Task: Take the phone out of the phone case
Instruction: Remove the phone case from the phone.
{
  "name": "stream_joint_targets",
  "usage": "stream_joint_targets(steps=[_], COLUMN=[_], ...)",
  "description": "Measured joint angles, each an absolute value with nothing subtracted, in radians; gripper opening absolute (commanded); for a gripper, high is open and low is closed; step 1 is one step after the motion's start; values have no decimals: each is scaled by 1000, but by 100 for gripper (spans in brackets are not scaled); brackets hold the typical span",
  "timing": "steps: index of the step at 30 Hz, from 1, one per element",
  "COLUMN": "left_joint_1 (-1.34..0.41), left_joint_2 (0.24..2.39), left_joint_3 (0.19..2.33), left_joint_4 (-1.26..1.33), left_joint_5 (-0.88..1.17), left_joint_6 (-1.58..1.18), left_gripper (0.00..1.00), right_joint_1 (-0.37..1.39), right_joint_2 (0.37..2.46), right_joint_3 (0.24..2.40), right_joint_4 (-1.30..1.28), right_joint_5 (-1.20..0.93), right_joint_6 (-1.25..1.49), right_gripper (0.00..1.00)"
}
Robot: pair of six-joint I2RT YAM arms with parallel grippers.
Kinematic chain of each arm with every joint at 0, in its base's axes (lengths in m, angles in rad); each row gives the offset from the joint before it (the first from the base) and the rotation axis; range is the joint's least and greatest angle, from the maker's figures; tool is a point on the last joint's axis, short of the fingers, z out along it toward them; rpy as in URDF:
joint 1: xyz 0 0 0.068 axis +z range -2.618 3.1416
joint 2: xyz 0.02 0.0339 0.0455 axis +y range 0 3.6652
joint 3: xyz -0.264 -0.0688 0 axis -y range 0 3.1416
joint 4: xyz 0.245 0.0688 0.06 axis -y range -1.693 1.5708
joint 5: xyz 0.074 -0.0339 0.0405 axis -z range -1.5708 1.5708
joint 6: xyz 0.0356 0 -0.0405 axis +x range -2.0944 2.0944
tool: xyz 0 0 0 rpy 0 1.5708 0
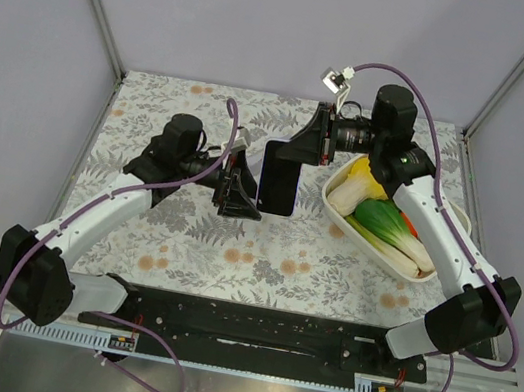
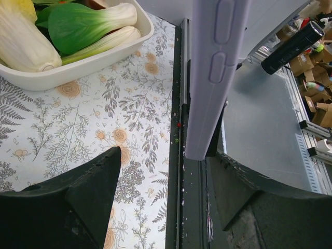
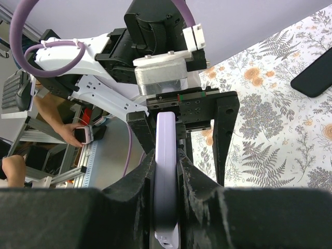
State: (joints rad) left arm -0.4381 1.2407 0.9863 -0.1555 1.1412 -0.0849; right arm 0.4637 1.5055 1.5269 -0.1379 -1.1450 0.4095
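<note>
At the table's (image 1: 232, 252) left-middle, left hand (image 1: 250, 186): stood wide, one finger on either side of the case's free end without clamping, probably placed to strip it off.
Case (image 2: 215, 72): lilac, presented edge-on between the two hands, its button side toward the left wrist camera.
Phone (image 1: 278, 189): sat inside the case with its dark screen showing; not yet out.
Right hand (image 1: 295, 151): narrowed onto the case's other end, gripping it, seemingly as an anchor.
Bowl (image 1: 366, 241): held vegetables at right, apart from the work.
</note>
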Motion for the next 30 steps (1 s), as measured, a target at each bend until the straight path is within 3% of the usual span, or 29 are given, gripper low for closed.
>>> stream_joint_targets(steps=[30], left_joint_1=[-409], left_joint_2=[1247], left_joint_3=[951], left_joint_4=[-57], left_joint_5=[1185], left_joint_6=[-142], left_gripper=[72], right_joint_1=[463], right_joint_2=[1501], right_joint_3=[1499], right_joint_4=[-76], right_joint_5=[-1159], right_joint_6=[455], right_gripper=[0])
